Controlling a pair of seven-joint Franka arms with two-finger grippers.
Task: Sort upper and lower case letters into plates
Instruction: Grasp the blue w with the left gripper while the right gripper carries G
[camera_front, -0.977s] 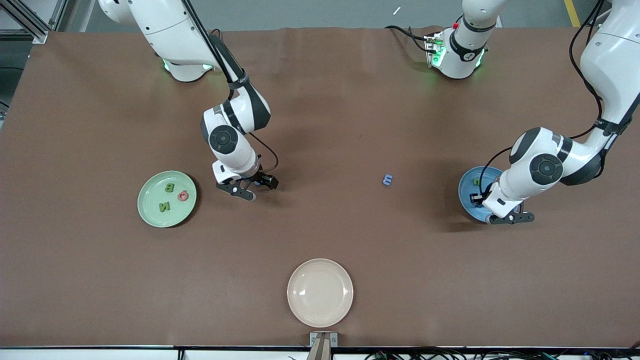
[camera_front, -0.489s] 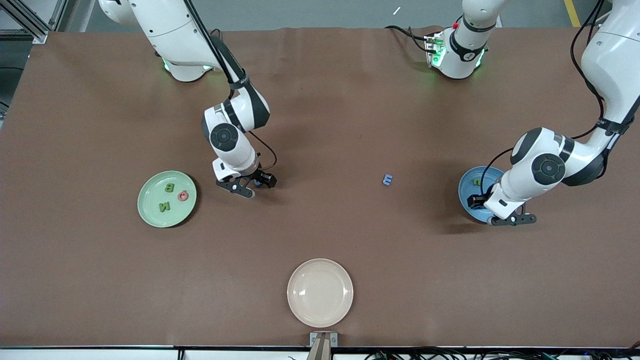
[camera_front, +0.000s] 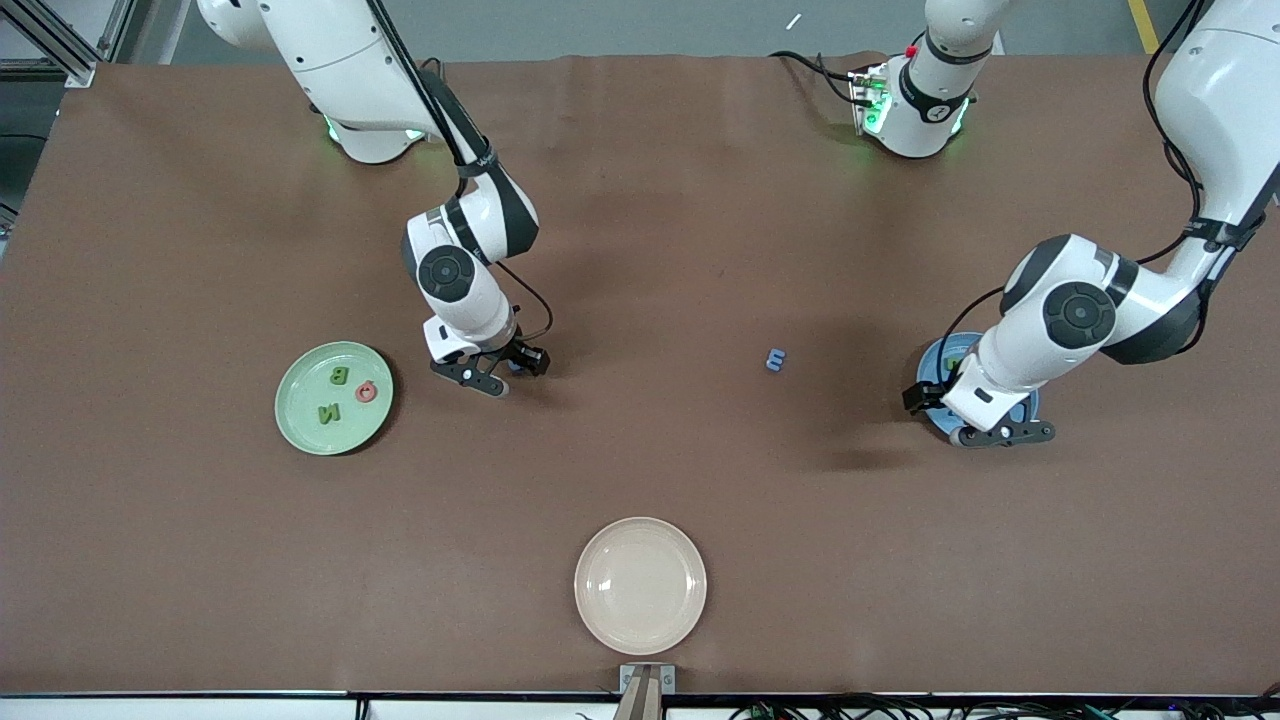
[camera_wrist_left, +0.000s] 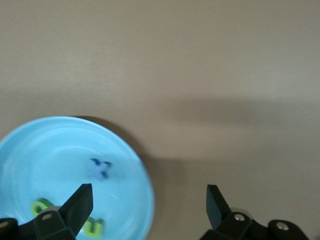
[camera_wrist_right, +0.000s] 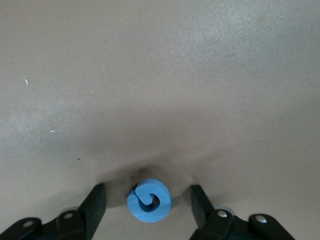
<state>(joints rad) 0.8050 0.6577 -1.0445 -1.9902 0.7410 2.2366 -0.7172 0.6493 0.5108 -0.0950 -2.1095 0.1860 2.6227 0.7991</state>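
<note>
Plates: round mint-green dish (camera_front: 333, 398), round blue dish (camera_wrist_left: 30, 145) | our right gripper (camera_wrist_right: 148, 210) apart, straddling round blue foam letter (camera_wrist_right: 149, 200) | left gripper (camera_wrist_left: 147, 207) apart over blue dish's rim, 3 o'clock edge.

The table (camera_front: 200, 560) has a matt brown cover, slightly grainy. The blue plate (camera_wrist_left: 30, 150) looks glossy and smooth. The blue letter (camera_wrist_right: 149, 200) looks like matt foam.
</note>
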